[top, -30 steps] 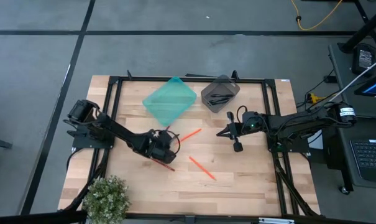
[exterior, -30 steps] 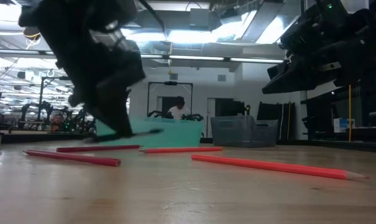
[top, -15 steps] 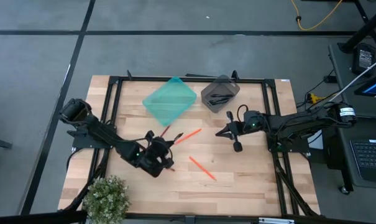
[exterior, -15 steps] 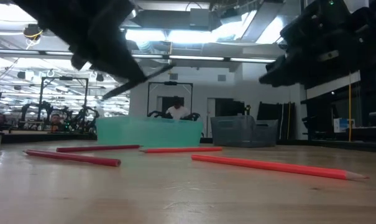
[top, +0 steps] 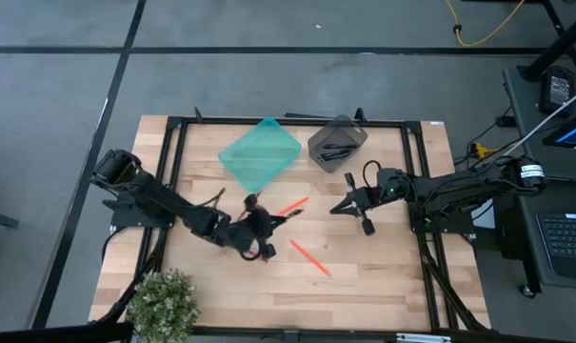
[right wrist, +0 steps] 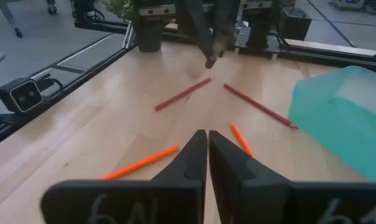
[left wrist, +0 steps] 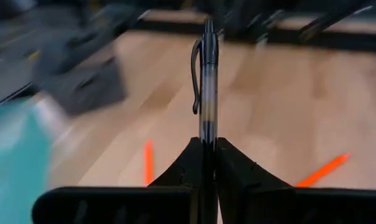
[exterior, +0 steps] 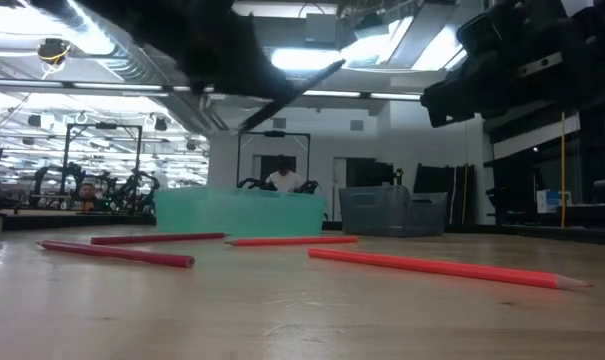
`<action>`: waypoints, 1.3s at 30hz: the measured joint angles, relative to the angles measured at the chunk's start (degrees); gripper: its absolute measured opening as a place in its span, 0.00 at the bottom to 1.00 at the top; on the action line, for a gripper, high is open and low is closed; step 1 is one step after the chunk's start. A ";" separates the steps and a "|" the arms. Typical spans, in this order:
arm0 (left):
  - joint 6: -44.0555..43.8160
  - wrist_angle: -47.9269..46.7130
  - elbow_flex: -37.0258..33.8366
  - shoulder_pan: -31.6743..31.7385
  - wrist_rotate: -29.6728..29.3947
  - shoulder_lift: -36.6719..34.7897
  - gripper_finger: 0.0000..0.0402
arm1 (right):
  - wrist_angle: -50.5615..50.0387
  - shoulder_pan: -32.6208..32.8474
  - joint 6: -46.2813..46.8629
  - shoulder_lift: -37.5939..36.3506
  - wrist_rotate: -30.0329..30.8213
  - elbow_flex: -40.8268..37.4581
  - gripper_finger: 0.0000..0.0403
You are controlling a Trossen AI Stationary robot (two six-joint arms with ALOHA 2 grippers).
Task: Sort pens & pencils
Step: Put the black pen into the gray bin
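My left gripper is over the table's middle, shut on a black pen with a clip. The pen also shows high up in the low view. Two orange pencils lie on the wood right of the gripper. Two red pencils lie flat near it. My right gripper hovers shut and holds nothing, right of the pencils. More black pens lie in the grey bin. My left gripper pinches the pen's near end between its two fingers. The pen runs along the fingers and sticks out past their tips. It is lifted clear of the table, and its free end slants upward in the low view.
A teal bin stands at the far middle, left of the grey bin. A potted plant is at the near left corner. A black frame borders the wood. Bare wood lies along the near right.
My left gripper has risen from the table with the pen and gone a little toward the right edge. It has tipped from pointing down to nearly level. The pen, low near the wood before, is now lifted clear and slants upward.
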 joint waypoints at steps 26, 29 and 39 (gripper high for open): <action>15.34 29.66 -9.17 20.08 39.79 0.04 0.03 | 19.88 -0.04 0.19 11.49 1.92 0.02 0.12; 15.76 29.63 -9.17 21.34 41.98 0.07 0.03 | 24.53 -0.07 0.18 13.85 5.51 0.02 0.21; 15.85 30.23 -9.17 23.90 44.29 0.72 0.03 | 26.05 -0.09 -1.23 21.06 7.21 6.36 0.39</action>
